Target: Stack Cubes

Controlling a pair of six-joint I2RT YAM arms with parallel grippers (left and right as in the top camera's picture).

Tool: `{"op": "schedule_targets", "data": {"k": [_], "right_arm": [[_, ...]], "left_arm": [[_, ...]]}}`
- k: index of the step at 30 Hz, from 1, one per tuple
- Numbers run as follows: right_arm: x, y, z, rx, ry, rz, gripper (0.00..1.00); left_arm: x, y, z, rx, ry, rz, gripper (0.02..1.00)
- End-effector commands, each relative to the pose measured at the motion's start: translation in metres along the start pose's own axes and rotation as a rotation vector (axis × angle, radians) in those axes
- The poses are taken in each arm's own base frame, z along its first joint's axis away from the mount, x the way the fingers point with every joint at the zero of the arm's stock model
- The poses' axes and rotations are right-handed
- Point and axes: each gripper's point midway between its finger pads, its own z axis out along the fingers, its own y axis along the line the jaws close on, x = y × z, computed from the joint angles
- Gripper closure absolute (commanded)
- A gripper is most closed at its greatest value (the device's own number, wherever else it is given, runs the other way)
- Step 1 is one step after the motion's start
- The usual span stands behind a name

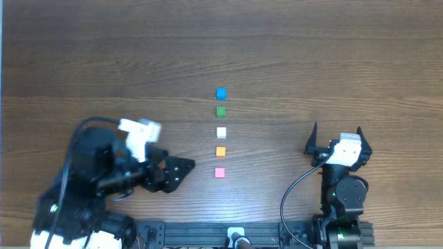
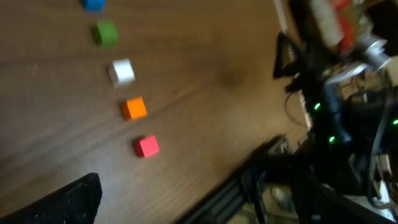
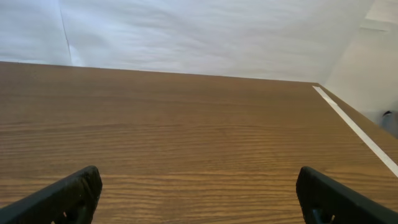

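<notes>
The left tool (image 1: 184,170) is held well above the bench (image 1: 332,48), near the edge where the arm bases stand; whether it is apart or together cannot be told. Just beyond its tip, and apart from it, the pink cube (image 1: 219,172) is found. It is the nearest of a straight row of five laid toward the far edge: the orange cube (image 1: 221,151), white cube (image 1: 221,132), green cube (image 1: 221,111) and blue cube (image 1: 221,93) follow, each resting singly on the wood with a small gap between neighbours.

In the left wrist view the row is seen slanted, the pink cube looks red, and the right arm (image 2: 323,68) is shown past it.

The right tool (image 1: 337,133) is held well apart from the row, toward the right-hand edge, with its fingers spread wide over bare wood. Only in its wrist view are the far edge, a white wall (image 3: 186,37) behind it and a pale strip (image 3: 354,127) along the right-hand edge shown.
</notes>
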Motion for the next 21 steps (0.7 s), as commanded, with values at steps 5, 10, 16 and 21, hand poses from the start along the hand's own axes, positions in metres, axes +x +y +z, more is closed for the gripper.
{"op": "schedule_targets", "data": {"k": [5, 10, 16, 21], "right_arm": [[0.002, 0.003, 0.0, -0.013, 0.002, -0.006, 0.009], [0.002, 0.003, 0.0, -0.013, 0.002, -0.006, 0.007], [0.002, 0.003, 0.0, -0.013, 0.002, -0.006, 0.009], [0.002, 0.003, 0.0, -0.013, 0.002, -0.006, 0.007]], "left_arm": [[0.008, 0.017, 0.065, -0.196, 0.158, -0.15, 0.025], [0.024, 0.022, 0.103, -0.309, 0.205, -0.193, 0.027], [0.056, 0.033, 0.137, -0.457, 0.269, -0.265, 0.025], [0.079, 0.042, 0.158, -0.546, 0.303, -0.3, 0.038]]}}
